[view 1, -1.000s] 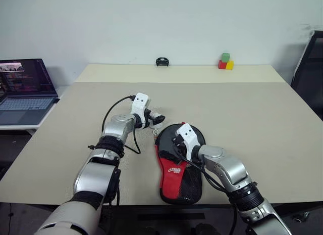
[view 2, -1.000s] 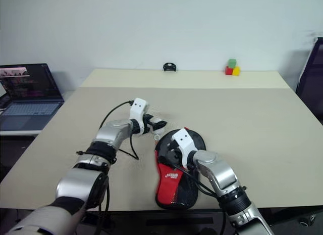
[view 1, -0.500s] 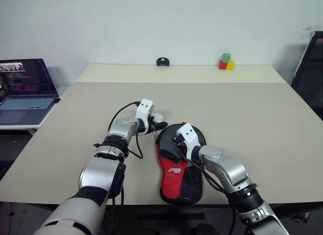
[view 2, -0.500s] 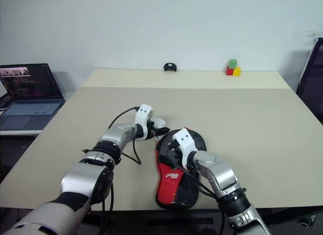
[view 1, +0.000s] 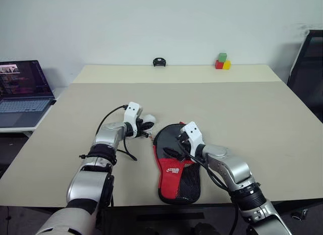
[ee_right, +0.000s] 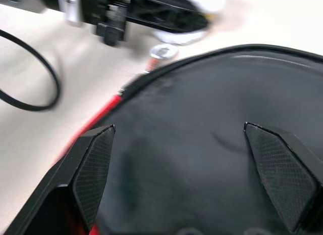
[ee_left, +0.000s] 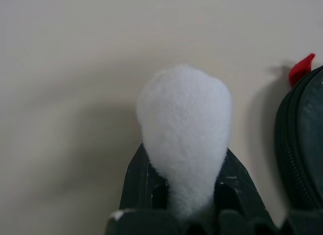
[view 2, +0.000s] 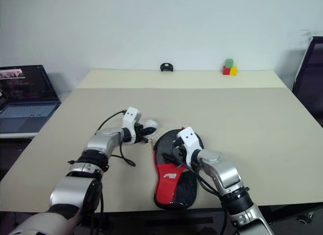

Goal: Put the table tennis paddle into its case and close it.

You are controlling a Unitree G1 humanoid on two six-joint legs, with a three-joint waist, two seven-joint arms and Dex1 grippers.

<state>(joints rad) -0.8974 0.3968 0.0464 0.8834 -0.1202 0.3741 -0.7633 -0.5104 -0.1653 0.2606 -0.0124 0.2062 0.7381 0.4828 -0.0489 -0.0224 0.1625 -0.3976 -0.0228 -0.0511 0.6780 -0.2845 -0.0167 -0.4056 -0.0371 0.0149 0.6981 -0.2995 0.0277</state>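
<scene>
left gripper (view 1: 146, 128) now clamped, paddle unseen

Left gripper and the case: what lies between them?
Bare table, a narrow strip. The left wrist view shows the left gripper shut on a white fluffy tuft, the case beside it, apart.

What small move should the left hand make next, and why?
Probably draw the white fluffy tuft along the case's rim. The left hand is shut on that tuft right beside the rim, and it looks like the zip pull, though the link is hard to see. The open right hand sits over the case's black face, able to steady it.
</scene>
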